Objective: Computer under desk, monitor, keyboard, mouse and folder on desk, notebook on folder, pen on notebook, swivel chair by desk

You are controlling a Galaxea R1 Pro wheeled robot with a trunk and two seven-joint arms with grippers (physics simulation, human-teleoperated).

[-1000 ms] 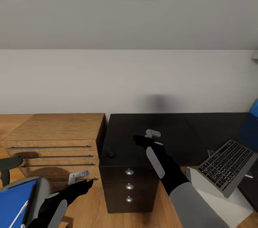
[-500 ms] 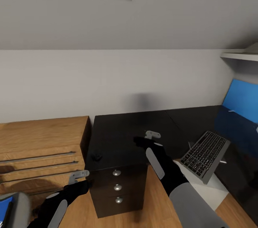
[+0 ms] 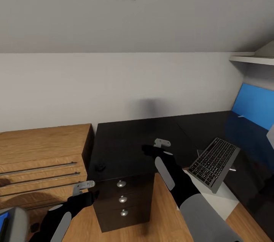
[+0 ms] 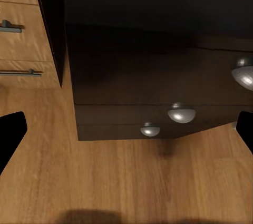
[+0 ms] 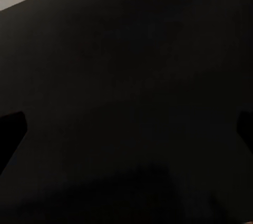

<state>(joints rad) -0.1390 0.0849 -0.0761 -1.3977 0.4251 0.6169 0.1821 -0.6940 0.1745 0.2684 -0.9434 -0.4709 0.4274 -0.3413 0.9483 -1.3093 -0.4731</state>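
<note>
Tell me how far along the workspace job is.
Little looks done: the mouse sits on the desk. Nothing is in hand: the left gripper and right gripper are open and empty. Left to do: the keyboard leans tilted over a pale box, and the folder lies on the swivel chair.

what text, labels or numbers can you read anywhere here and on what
No text can be read.
keyboard: the key legends are too small and blurred to read.
drawer unit of the desk: plain round knobs, no label.
blue wall panel: plain, no writing.
</note>
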